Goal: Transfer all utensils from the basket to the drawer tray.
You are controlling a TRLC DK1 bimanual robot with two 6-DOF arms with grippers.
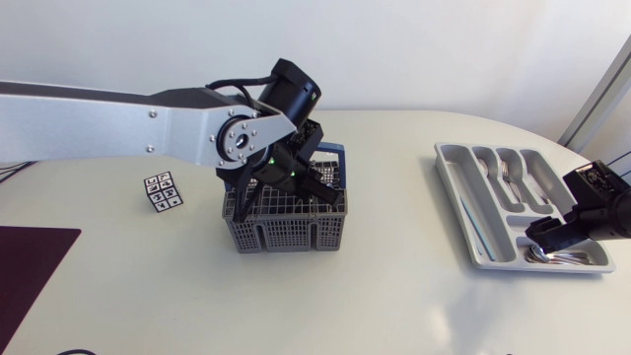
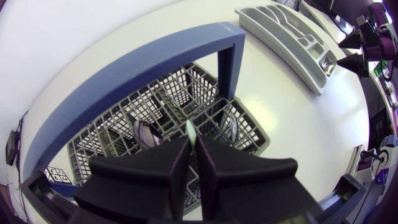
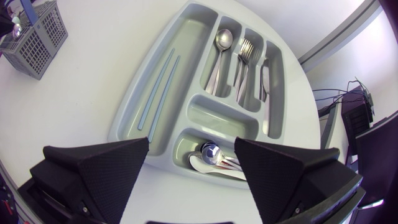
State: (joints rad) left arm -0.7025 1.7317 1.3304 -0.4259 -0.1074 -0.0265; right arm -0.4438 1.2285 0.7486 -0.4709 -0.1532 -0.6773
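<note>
Two claws, two different states. My left claw [image 2: 193,154] is down over the basket [image 1: 286,233]. Its broad matte black wedges are set almost together, pinching a pale utensil [image 2: 191,132], a slim, smooth strip that stands upright between the fingertips. The basket is a grey plastic box of fine square mesh, split into cells, with a thick blue handle [image 2: 143,68] arching squarely across it. Inside, just beside the pinched piece, a shiny metal spoon [image 2: 144,132] stands bowl-up. Another steel piece [image 2: 230,124] stands in a neighbouring cell, and I cannot tell what kind it is.

My right claw [image 3: 193,163] hangs spread wide over one end of the tray [image 3: 227,113]. The tray is smooth, pale grey moulded plastic with round-cornered slots. Two thin pale-blue sticks [image 3: 158,93] lie in the long side slot. A long spoon [image 3: 219,56], forks [image 3: 245,57] and a knife [image 3: 264,78], all polished steel, fill three parallel slots. A spoon heap [image 3: 211,158] glints in the crosswise slot right under the claw.

Basket and tray sit well apart on the glossy white desk [image 1: 394,296]. A small printed cube [image 1: 163,191] stands near the basket, and a flat dark maroon mat [image 1: 30,271] lies at the desk's edge on my left
</note>
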